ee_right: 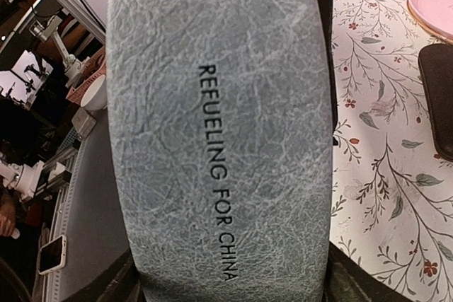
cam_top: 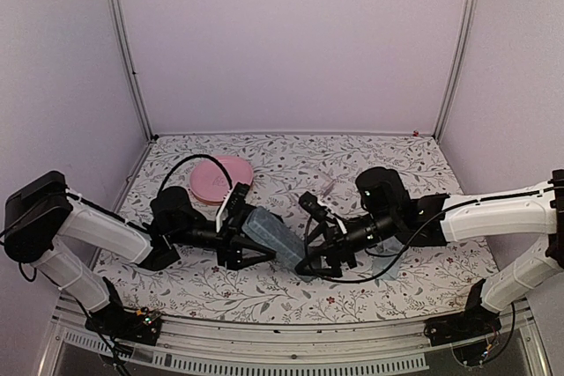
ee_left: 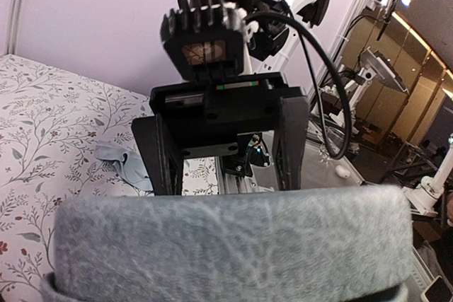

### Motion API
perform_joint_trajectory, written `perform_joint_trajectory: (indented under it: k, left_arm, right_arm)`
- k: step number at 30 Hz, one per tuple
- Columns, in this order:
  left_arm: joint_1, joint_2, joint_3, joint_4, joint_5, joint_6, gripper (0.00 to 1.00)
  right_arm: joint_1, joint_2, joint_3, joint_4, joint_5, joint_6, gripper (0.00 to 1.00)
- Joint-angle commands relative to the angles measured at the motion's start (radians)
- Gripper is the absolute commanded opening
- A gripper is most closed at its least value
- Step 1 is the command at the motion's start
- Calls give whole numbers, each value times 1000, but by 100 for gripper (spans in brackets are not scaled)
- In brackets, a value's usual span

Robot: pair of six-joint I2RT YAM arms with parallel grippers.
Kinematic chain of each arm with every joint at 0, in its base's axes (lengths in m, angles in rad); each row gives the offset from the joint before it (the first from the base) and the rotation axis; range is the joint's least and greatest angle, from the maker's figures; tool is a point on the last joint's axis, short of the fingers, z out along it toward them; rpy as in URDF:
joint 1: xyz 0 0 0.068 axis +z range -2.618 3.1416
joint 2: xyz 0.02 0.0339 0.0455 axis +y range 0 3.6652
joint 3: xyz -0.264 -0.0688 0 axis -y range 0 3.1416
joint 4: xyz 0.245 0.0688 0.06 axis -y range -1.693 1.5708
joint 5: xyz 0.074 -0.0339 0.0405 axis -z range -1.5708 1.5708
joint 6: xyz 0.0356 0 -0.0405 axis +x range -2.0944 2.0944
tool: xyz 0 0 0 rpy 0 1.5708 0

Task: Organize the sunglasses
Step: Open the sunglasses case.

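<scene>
A grey-blue rectangular case [cam_top: 275,235] hangs between both grippers above the middle of the table. My left gripper [cam_top: 249,233] is shut on its left end; the case fills the bottom of the left wrist view [ee_left: 226,245]. My right gripper [cam_top: 315,248] is open across its right end, with a finger [ee_left: 159,153] on each side. In the right wrist view the case [ee_right: 219,139] reads "REFUELING FOR CHINA". A pale pinkish frame [cam_top: 327,186], seemingly the translucent sunglasses, lies behind the right gripper. The reddish-brown sunglasses are out of view.
A pink round dish [cam_top: 220,180] sits at the back left, also in the right wrist view [ee_right: 433,5]. A black object [ee_right: 437,100] lies near it. A light blue cloth [ee_left: 120,164] [cam_top: 386,266] lies under the right arm. Floral tablecloth, walls all round.
</scene>
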Motion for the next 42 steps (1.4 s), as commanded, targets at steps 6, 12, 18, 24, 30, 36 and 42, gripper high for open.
perform_joint_trajectory:
  k: [6,12,18,24,30,36,42]
  left_arm:
    - [10,-19,41,-98,-31,55,0]
    - [8,-13,47,-114,-30,57,0]
    - [2,-6,59,-152,-25,75,0]
    - [-9,-5,67,-215,5,152,0]
    - [-20,-2,45,-234,22,231,0]
    - [-39,7,43,-252,67,295,0]
    - [-55,-1,32,-262,91,345,0]
  right_arm:
    - [-5,10,32,60,38,41,96]
    - [8,57,76,36,58,35,95]
    - [14,109,109,18,65,31,76]
    - [2,127,113,13,68,58,44]
    - [-47,126,66,58,-30,140,37]
    - [-109,132,-15,164,-143,283,38]
    - [-199,161,-104,244,-205,442,38]
